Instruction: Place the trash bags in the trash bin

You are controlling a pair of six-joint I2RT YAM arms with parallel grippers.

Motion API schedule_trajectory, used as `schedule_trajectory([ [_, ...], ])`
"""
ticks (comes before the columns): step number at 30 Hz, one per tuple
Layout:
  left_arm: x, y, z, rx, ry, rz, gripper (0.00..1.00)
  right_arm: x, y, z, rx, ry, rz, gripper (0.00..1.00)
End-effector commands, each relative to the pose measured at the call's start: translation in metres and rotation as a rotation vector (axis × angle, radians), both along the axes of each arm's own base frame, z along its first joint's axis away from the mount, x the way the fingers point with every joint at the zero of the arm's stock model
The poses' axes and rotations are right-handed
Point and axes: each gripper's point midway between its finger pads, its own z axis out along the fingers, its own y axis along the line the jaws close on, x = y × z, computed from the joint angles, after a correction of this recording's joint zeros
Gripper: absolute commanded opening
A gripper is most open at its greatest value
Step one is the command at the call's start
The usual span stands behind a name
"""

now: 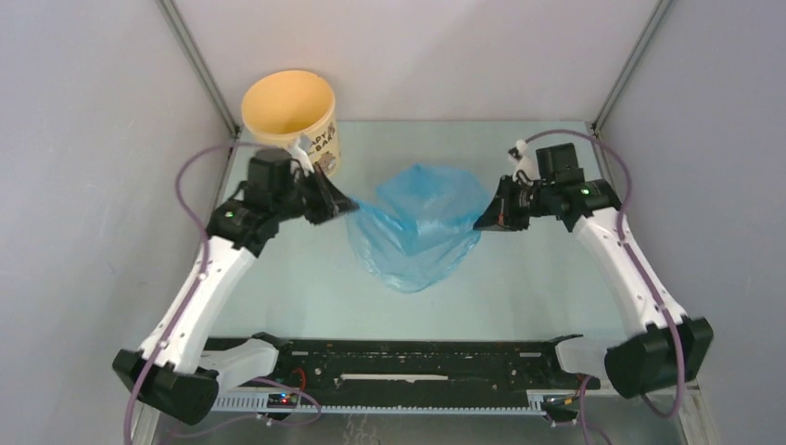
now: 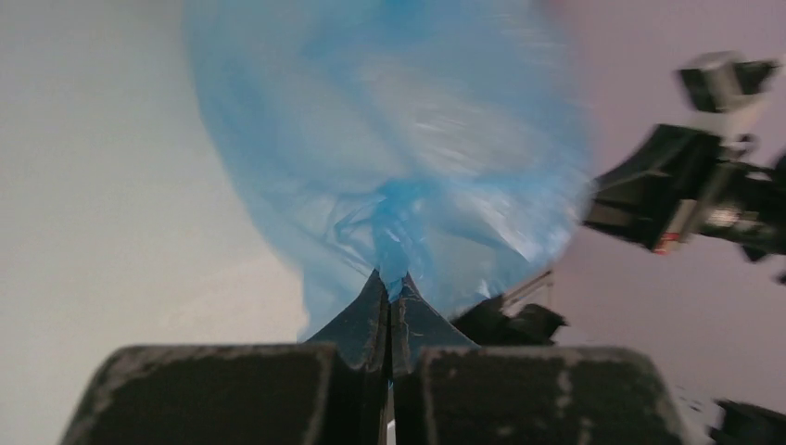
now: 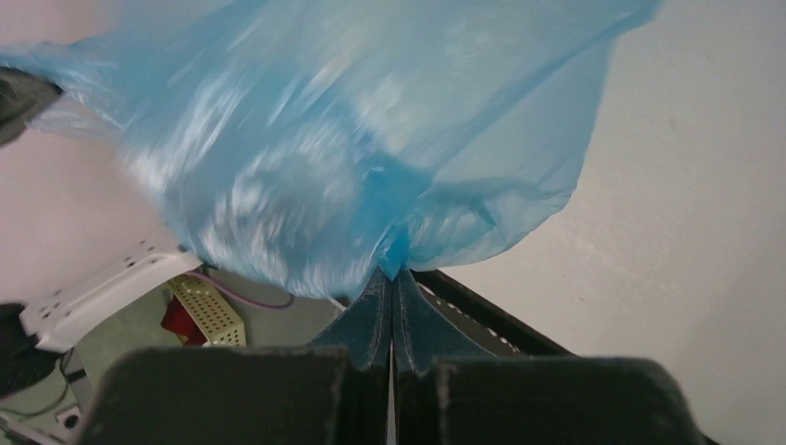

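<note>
Over the table (image 1: pixel 306 297) middle: left gripper (image 1: pixel 347 206) and right gripper (image 1: pixel 480 223) are clamping shut on opposite edges of the trash bag (image 1: pixel 422 232) | both arms should be travelling together, tension low, film likely tearing easily | thin, glossy, wrinkled blue film is sagging between them | trash bin (image 1: pixel 289 107), round, pale-yellow, is standing at far-left corner

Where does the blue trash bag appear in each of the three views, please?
Top external: trash bag centre, stretched between both arms.
Left wrist: bag fills the upper middle.
Right wrist: bag spans the top.
Shared landmark: the right fingers pinching its edge: right side in left wrist, bottom centre in right wrist.
</note>
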Motion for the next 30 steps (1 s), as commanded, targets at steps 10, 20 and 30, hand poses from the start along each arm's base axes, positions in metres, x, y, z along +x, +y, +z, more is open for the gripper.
schedule_trajectory([
  [10, 0.004, 0.012, 0.257, -0.121, -0.688, 0.006, 0.00, 0.021, -0.018, 0.150, 0.209, -0.410, -0.040, 0.00],
  [20, 0.004, -0.026, 0.216, -0.196, -0.547, -0.192, 0.00, 0.019, -0.033, 0.130, 0.017, -0.413, -0.123, 0.04],
  [30, 0.000, -0.050, 0.202, -0.219, -0.477, -0.255, 0.00, 0.005, -0.015, 0.152, -0.091, -0.620, -0.029, 0.46],
])
